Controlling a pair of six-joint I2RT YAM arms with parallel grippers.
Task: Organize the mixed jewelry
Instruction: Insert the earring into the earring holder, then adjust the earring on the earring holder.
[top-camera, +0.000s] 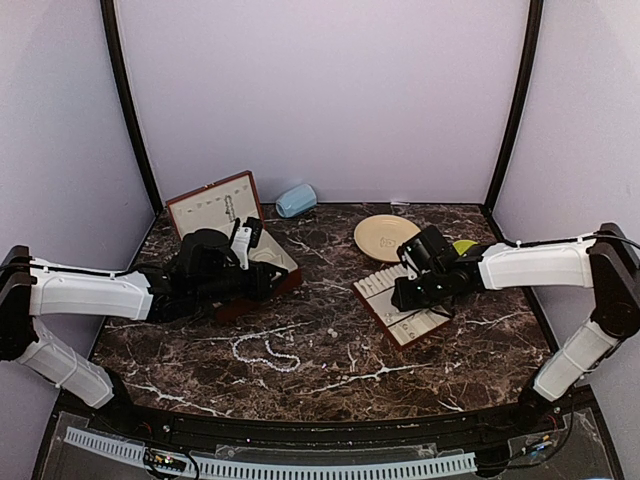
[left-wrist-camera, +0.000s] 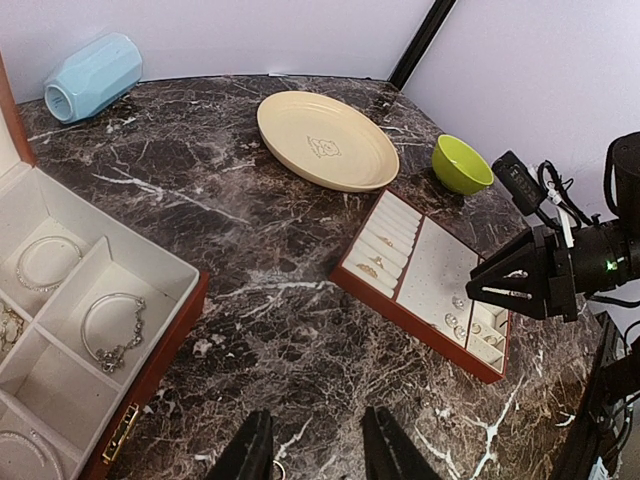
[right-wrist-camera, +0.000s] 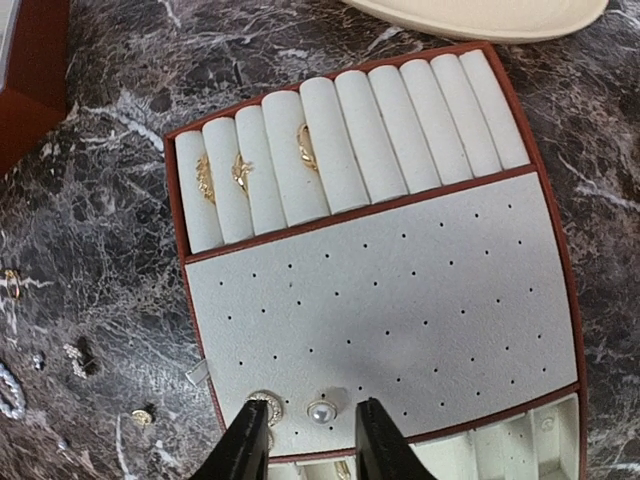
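Pearl strand (top-camera: 266, 351): laid loose on the marble table (top-camera: 180, 350), front of centre and well apart from both grippers. Its long axis is run left to right in the top view, curled at the left and trailing to the right. It is not shown in the left wrist view, and only one end is caught in the right wrist view, cut by the left edge. Small loose pieces (right-wrist-camera: 75, 358) are scattered on the marble left of the slotted tray (right-wrist-camera: 400, 300); they are plain in the right wrist view but barely made out from above. Three gold rings (right-wrist-camera: 240, 172) are seated in the tray's rolls, long axes set along the slots. A pearl stud (right-wrist-camera: 320, 411) is seated at the near edge of the pad. Right gripper (right-wrist-camera: 312, 430): jaws narrowly parted above the stud, nothing clamped. Left gripper (left-wrist-camera: 317, 428): jaws moderately parted and empty, over marble just beside the box (left-wrist-camera: 165, 350). Bracelets (left-wrist-camera: 112, 330) in the box compartments are shown only in the left wrist view; from above the box is largely hidden by the left arm.
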